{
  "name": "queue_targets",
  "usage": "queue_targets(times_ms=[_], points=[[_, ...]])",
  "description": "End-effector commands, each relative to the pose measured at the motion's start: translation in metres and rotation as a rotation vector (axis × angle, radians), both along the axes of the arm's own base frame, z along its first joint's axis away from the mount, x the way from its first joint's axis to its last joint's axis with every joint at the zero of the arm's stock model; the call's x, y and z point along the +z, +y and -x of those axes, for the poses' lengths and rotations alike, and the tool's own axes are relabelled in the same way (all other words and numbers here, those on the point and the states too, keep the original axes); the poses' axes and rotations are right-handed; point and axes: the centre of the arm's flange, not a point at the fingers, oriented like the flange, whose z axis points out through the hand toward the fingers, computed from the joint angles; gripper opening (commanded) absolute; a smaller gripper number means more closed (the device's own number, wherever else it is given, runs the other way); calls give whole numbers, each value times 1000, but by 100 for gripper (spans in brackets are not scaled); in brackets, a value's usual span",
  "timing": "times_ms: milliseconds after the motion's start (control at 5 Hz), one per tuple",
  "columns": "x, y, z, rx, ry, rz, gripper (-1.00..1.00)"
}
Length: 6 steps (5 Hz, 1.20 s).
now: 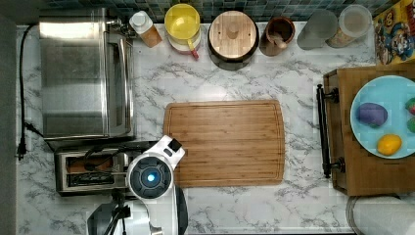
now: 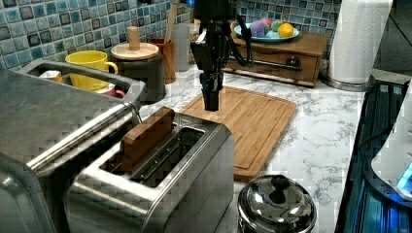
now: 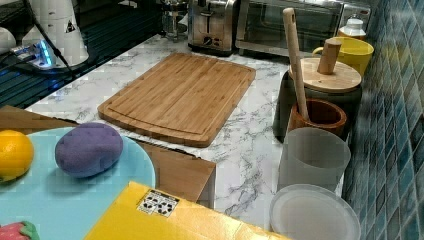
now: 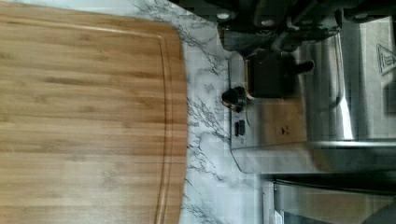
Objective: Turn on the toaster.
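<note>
On the marble counter (image 1: 298,73), the toaster (image 2: 160,179) sits at the top view's lower left, directly in front of the steel oven (image 1: 83,73) and just off the cutting board's (image 1: 225,144) left edge.

Hidden/unclear:
- top view: arm housing covers the toaster's board-side end, so the lever isn't visible there.
- wrist view: gripper (image 4: 273,77) is dark and cut off by the frame edge; fingers sit over the toaster's end face near its knob (image 4: 235,97). Can't tell whether they're open or closed, or touching anything.
- left view: gripper hangs vertical above the gap between toaster and board; finger spacing unreadable.
- a brown slice (image 2: 145,136) stands tilted in the toaster's rear slot; front slot interior is dark.

Surface/room: white-grey veined marble, blue mosaic tile backsplash (image 2: 29,29). Yellow mug (image 1: 182,22), lidded canister (image 1: 233,36), wooden cup (image 1: 277,34) along the back wall. Kettle (image 2: 276,206) just beside the toaster's front corner.

Clearance: only a narrow marble strip between toaster and board. Board surface is bare. Wooden tray (image 1: 357,166) with blue plate (image 1: 386,88) is well apart, at the top view's right.
</note>
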Motion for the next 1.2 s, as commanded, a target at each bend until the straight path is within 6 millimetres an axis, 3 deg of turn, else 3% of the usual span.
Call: queue_targets(times_ms=[200,600,1000,1200], points=[[5,21,-3,-24,-19,-57,-100],[-16,33,-15,-5,32,-8,-100],[-37,23,-29,-62,62,9,-100],[-62,14,-34,-104,107,26,-100]])
